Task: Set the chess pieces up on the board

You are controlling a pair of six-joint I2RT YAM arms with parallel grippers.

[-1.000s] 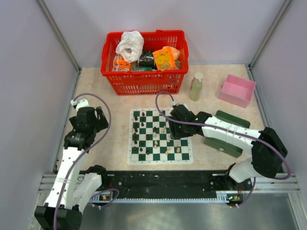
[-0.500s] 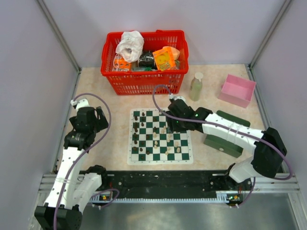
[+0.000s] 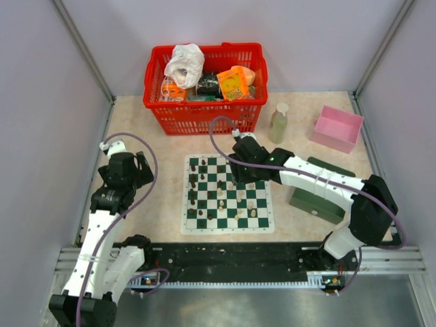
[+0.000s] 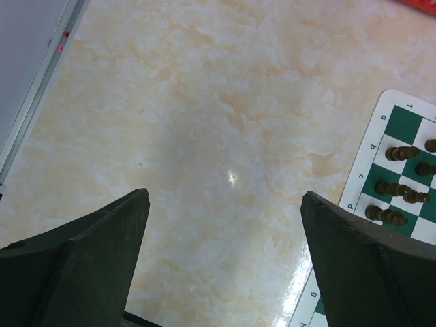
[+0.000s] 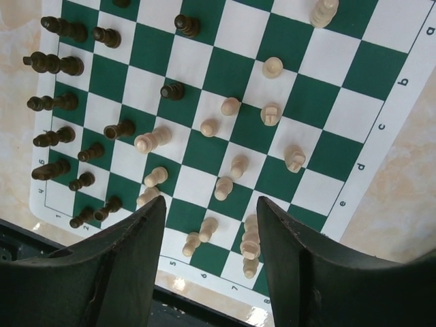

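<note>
While it hangs above the board (image 5: 310, 102), right pincer (image 5: 211, 216) half open, holding nothing.

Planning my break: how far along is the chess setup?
Partly done: most dark pieces sit in two rows along one edge of the board. In hand: nothing; the right gripper hovers open above the cream pieces, the left gripper open beside the board. Left: cream pieces scattered mid-board, plus a few stray dark ones.
</note>
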